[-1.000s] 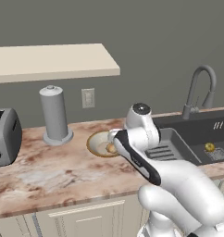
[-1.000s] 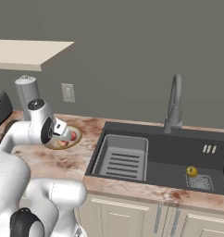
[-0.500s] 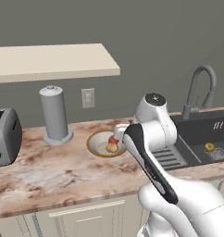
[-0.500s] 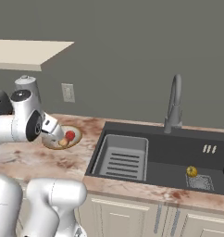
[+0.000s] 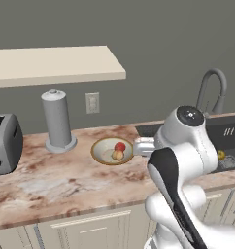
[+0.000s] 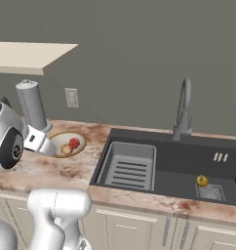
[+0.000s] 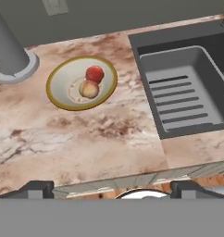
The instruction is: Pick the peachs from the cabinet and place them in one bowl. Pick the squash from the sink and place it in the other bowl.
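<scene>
The cream bowl (image 5: pixel 102 151) with its golden-brown rim sits on the counter and holds the two peaches, one redder (image 5: pixel 120 146) and one yellower (image 5: pixel 118 155). In the hand view the bowl (image 7: pixel 65 88) lies below and ahead, the peaches (image 7: pixel 95 74) touching side by side. My gripper (image 7: pixel 113 189) is open and empty, raised above the counter's front edge, its fingertips (image 7: pixel 37 187) wide apart. The small yellow squash (image 6: pixel 202 180) rests in the dark sink (image 6: pixel 188 163) by the drain. The beige cabinet slab (image 5: pixel 56 65) hangs above the counter with nothing seen on it.
A grey paper-towel holder (image 5: pixel 57 121) stands to the left of the bowl and a toaster (image 5: pixel 5 143) sits at the far left. The slotted rack (image 6: pixel 129 166) fills the sink's left half, to the left of the curved faucet (image 6: pixel 185 110). My own arm blocks part of the sink in the left base view.
My arm has lifted and drawn back from the bowl, which it covered a second ago. Both peaches now lie uncovered in the bowl.
</scene>
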Tool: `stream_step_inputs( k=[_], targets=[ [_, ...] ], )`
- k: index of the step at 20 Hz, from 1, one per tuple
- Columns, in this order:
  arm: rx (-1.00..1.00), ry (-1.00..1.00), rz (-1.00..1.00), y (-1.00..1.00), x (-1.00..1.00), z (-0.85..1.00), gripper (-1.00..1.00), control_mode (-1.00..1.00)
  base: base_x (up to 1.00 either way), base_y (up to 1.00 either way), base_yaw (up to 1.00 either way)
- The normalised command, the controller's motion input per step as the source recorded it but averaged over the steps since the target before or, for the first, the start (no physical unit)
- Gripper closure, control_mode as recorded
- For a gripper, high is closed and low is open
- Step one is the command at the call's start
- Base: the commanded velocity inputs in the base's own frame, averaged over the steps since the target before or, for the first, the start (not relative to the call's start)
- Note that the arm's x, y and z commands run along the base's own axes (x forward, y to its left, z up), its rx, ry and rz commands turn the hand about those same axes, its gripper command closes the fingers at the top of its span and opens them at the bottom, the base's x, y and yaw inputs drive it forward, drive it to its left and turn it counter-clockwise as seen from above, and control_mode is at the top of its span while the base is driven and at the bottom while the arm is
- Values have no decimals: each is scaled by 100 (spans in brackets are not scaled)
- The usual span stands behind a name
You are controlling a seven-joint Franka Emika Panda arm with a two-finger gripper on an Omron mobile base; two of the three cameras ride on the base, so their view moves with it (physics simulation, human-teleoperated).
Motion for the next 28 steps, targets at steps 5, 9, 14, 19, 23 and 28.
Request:
stream_step_inputs(
  k=[5, 9, 14, 19, 23, 28],
  targets=[
    [2, 0, 0, -40, -77, 67, -100, -100, 0, 0, 0],
    [0, 3, 0, -31, -34, 20, -100, -100, 0, 0, 0],
    [0, 0, -1, -2, -2, 0, -100, -100, 0, 0, 0],
    [0, 0, 0, 0, 0, 0, -100, -100, 0, 0, 0],
    [0, 0, 0, 0, 0, 0, -100, -100, 0, 0, 0],
    [0, 0, 0, 0, 0, 0, -100, 100, 0, 0, 0]
  ],
)
